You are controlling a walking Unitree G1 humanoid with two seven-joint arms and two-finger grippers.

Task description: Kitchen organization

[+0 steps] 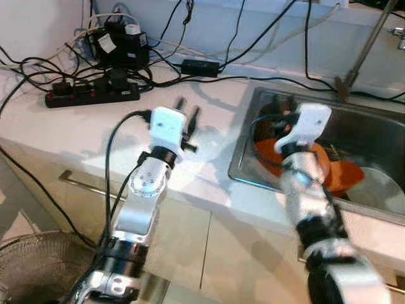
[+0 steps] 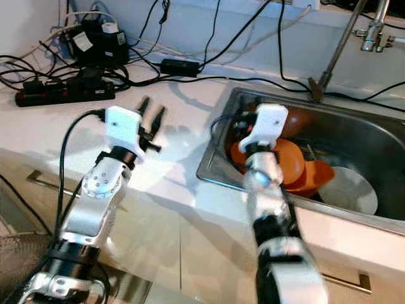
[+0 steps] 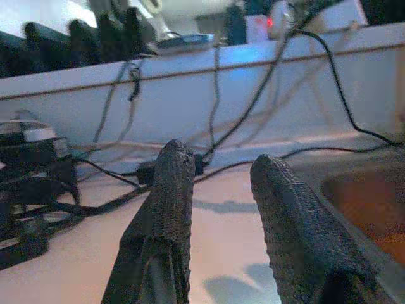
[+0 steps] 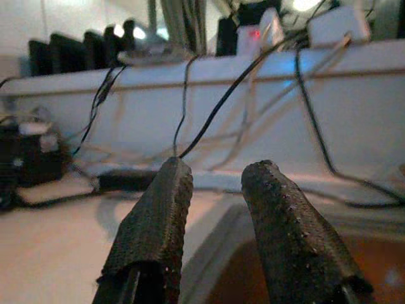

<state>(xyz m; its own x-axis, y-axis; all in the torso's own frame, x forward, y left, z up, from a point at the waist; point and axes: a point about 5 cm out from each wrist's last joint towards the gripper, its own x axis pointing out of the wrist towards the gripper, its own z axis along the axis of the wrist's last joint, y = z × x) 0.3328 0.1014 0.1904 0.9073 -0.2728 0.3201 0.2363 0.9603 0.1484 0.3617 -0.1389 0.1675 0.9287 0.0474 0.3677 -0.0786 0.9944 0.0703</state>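
My left gripper (image 1: pixel 187 111) hovers over the white countertop (image 1: pixel 88 136), a little left of the steel sink (image 1: pixel 243 171). Its fingers (image 3: pixel 171 183) are open with nothing between them. My right gripper (image 4: pixel 218 171) is over the left end of the sink, open and empty, with its white wrist housing (image 1: pixel 310 123) above the dishes. In the sink lie orange bowls (image 2: pixel 291 158) stacked together and a white plate (image 2: pixel 348 190) to their right. The right arm hides part of the orange stack.
A black power strip (image 1: pixel 95 95) with plugs and tangled cables lies at the back left of the counter. A black adapter (image 1: pixel 199 65) sits near the wall. The faucet (image 2: pixel 373 28) stands behind the sink. A cabinet handle (image 1: pixel 76 180) and a wire fan guard (image 1: pixel 38 266) are below.
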